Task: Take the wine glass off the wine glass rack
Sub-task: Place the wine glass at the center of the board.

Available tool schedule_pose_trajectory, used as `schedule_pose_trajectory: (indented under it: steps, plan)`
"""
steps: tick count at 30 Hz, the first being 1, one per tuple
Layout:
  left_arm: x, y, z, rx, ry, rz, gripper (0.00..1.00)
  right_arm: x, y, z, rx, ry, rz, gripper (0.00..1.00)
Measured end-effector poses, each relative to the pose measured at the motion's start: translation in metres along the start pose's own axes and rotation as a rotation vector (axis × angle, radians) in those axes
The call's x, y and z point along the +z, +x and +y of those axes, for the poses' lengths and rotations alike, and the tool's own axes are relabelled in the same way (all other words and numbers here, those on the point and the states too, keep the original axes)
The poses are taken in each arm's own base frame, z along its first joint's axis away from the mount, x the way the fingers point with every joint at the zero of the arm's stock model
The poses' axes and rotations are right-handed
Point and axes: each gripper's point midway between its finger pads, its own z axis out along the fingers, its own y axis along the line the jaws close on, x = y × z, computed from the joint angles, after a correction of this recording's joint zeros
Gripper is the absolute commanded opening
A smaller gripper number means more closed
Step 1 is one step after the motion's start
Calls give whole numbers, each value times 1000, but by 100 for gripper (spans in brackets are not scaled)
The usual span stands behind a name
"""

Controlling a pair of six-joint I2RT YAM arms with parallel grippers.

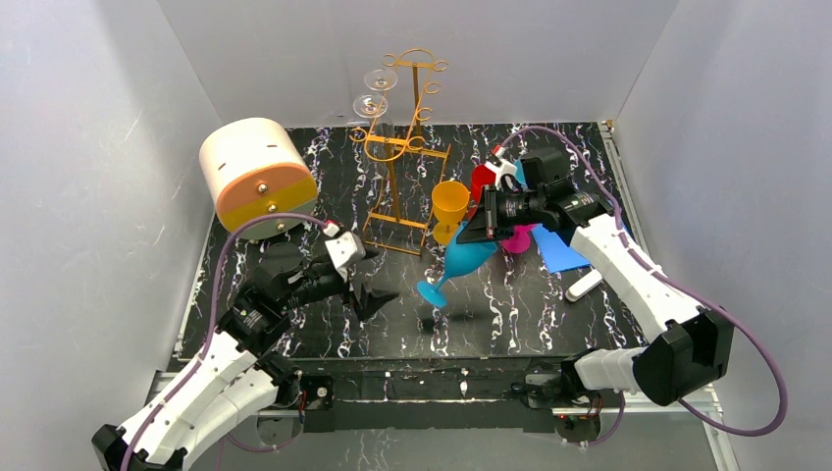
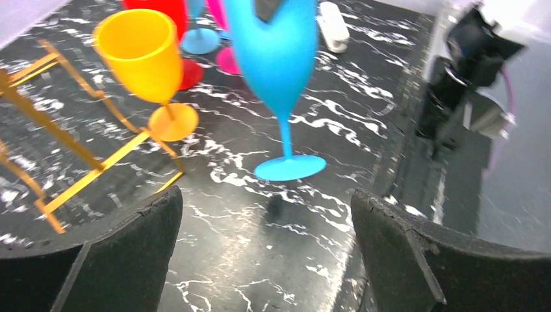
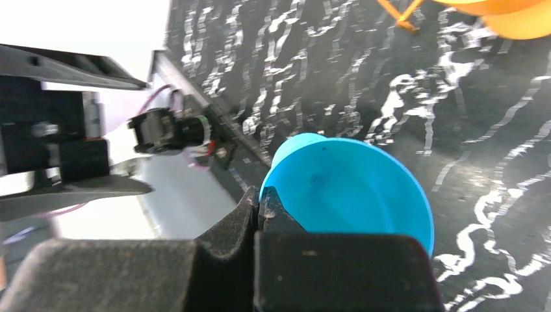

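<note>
Your right end effector is clamped on the rim of the blue wine glass, which hangs tilted above mid-tabletop, clear of the wine glass rack near the far edge. Your left end effector gapes wide, empty. Looks like only the set-down remains.

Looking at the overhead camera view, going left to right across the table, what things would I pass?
Cream-and-orange cylindrical box → tall golden wire wine glass rack → orange plastic goblet → flat blue sheet. Left out: blue plastic goblet, which overlaps the orange one.
</note>
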Motion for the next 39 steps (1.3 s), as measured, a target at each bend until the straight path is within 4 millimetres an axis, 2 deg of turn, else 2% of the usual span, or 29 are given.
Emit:
schedule_pose_trajectory:
  steps: [5,12,17,19,20,24,26,31,33,39]
  plan:
    - [-6,-1,33,-78,-216,-7,98,7,-3,-15,-103,192,-54,1]
    - [-24,22,69,-212,-487,64,98,9,-9,-42,-252,487,-139,1]
    - [-40,29,84,-326,-642,99,98,2,-24,-55,-303,621,-219,1]
    - [-46,32,92,-360,-711,135,98,1,-36,-63,-318,667,-286,1]
    - [-56,47,97,-384,-785,216,99,1,-39,-66,-320,678,-304,1]
    - [-54,50,103,-427,-832,291,98,9,-48,-82,-317,745,-324,1]
    - [-51,60,106,-462,-854,341,98,17,-48,-92,-316,769,-306,1]
    - [-58,69,114,-524,-905,391,98,25,-50,-105,-332,807,-289,1]
    - [-67,75,120,-556,-945,413,98,29,-49,-109,-334,816,-282,1]
    - [-72,67,131,-592,-985,424,98,27,-45,-124,-331,849,-277,1]
